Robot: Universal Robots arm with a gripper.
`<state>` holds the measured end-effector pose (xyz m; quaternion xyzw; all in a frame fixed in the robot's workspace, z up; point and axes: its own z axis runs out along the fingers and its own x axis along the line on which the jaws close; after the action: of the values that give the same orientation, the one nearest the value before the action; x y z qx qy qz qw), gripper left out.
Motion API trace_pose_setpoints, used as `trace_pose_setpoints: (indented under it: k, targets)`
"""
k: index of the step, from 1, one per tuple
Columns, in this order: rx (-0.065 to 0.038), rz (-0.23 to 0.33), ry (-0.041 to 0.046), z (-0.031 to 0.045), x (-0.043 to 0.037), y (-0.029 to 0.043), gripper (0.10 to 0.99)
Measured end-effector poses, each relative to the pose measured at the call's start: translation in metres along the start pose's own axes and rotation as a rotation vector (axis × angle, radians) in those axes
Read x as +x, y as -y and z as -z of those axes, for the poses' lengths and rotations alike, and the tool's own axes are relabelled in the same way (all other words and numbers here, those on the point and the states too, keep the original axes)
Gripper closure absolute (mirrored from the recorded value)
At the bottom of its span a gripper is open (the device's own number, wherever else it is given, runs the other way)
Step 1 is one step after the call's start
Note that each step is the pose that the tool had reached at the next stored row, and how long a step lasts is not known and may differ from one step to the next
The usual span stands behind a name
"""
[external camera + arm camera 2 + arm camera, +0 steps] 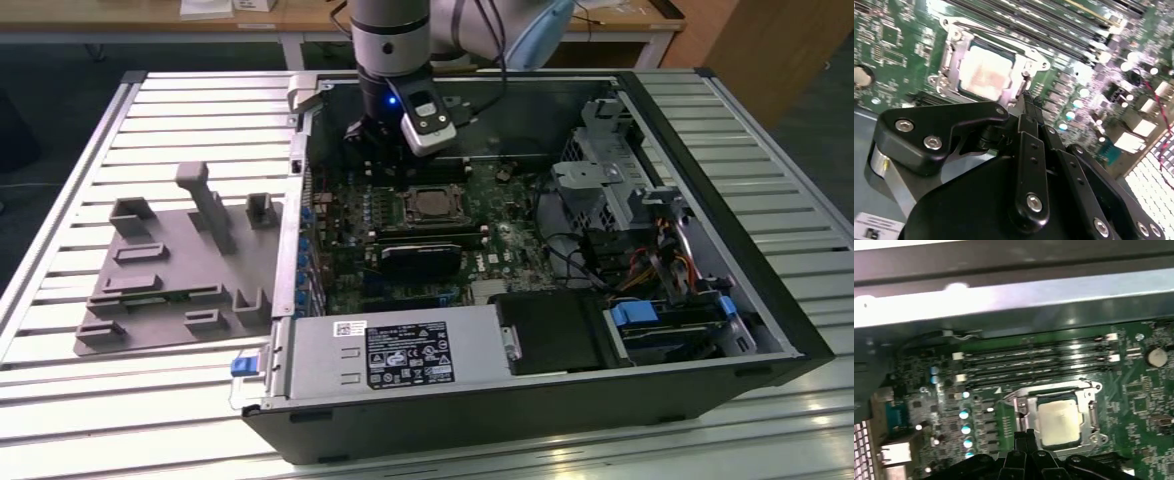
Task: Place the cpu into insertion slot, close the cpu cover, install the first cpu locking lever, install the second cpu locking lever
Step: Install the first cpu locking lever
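Observation:
The cpu (985, 74) (1058, 419) lies flat in the insertion slot (434, 203), its dull silver-beige top showing through the window of the cpu cover (952, 61) (1087, 406), which lies down over it. The cover's metal frame surrounds the chip on all sides. My gripper (1029, 99) (1026, 433) (379, 152) hovers just beside one edge of the socket, fingers pressed together with nothing between them. In the exterior view it hangs inside the open computer case, a little behind and to the left of the socket.
Long black memory slots (1039, 357) run beside the socket. A black card (416, 262) sits in front of it. The power supply (387, 355), drive bays (667, 320) and case walls (300, 130) hem the board in. A grey fixture plate (174, 270) lies left of the case.

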<state>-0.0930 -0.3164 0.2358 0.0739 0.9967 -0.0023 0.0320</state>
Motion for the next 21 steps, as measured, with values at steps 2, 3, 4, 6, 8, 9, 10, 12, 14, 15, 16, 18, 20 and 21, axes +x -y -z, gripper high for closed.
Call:
trace_pose_setpoints:
  k: [2,3,4,6,8,9,10,12,14,15,16,18,20,21]
  targets:
    - [0.0,0.0,0.0,0.0003,0.0044,0.0007,0.984]
    - [0.0,0.0,0.0,0.0004,0.0065,0.001,0.984]
    - [0.0,0.0,0.0,0.0005,0.0086,0.0013,0.984]
    - [0.0,0.0,0.0,0.0008,0.0127,0.0019,0.984]
    - [0.0,0.0,0.0,0.001,0.0165,0.0025,0.984]
    - [0.0,0.0,0.0001,0.0011,0.0184,0.0027,0.984]
    - [-0.001,0.0,0.0001,0.0013,0.02,0.003,0.984]
    - [-0.003,0.0,0.0003,0.0015,0.023,0.0034,0.984]
    - [-0.007,0.0,0.0002,0.0016,0.0251,0.0037,0.984]
    - [-0.011,-0.001,-0.0001,0.0016,0.0261,0.0039,0.984]
    - [-0.015,-0.001,-0.0004,0.0017,0.027,0.004,0.984]
    - [-0.016,-0.001,-0.0004,0.0023,0.0273,0.0041,0.984]
    - [-0.016,-0.001,0.0002,0.004,0.0272,0.0041,0.984]
    - [-0.017,-0.001,0.0006,0.0053,0.0272,0.0041,0.984]
